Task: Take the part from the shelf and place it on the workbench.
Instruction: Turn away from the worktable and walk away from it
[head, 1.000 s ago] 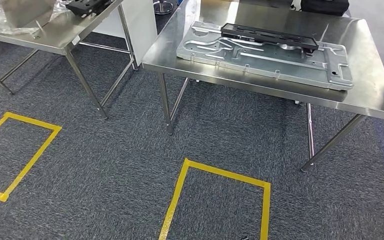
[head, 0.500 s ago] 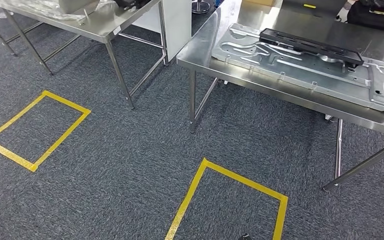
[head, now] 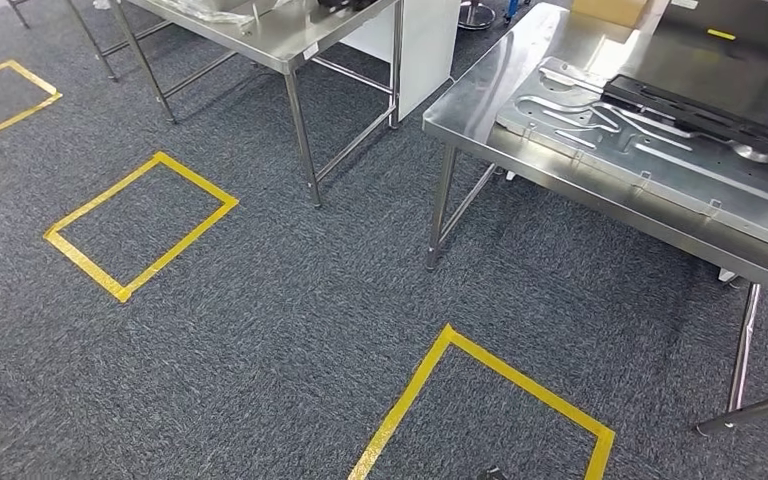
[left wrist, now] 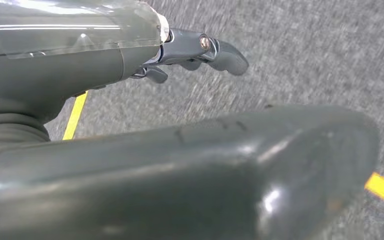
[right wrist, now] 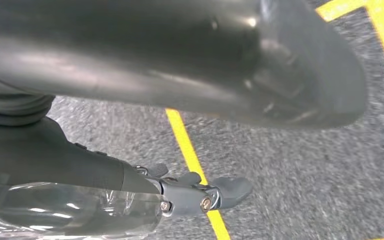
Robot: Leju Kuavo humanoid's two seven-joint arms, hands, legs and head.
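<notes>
A silver stamped metal plate (head: pixel 650 150) lies on the steel table (head: pixel 480 95) at the right of the head view, running out of the picture. A long black part (head: pixel 700 105) rests on top of the plate. My left hand (left wrist: pixel 195 140) hangs over the grey carpet, its fingers (left wrist: pixel 220 52) held apart from the thumb with nothing in them. My right hand (right wrist: pixel 205 65) hangs the same way above a yellow tape line, and its fingers (right wrist: pixel 215 195) hold nothing.
A second steel table (head: pixel 260 40) stands at the back left, with a white panel (head: pixel 425 40) between the two tables. Yellow tape squares mark the carpet: one close in front (head: pixel 530 382), one to the left (head: pixel 198 180), one at the far left (head: pixel 35 78).
The whole picture has slid to the right: the camera has turned left. The plate and black part lie on the table as before. Another tape square has come into view at the far left.
</notes>
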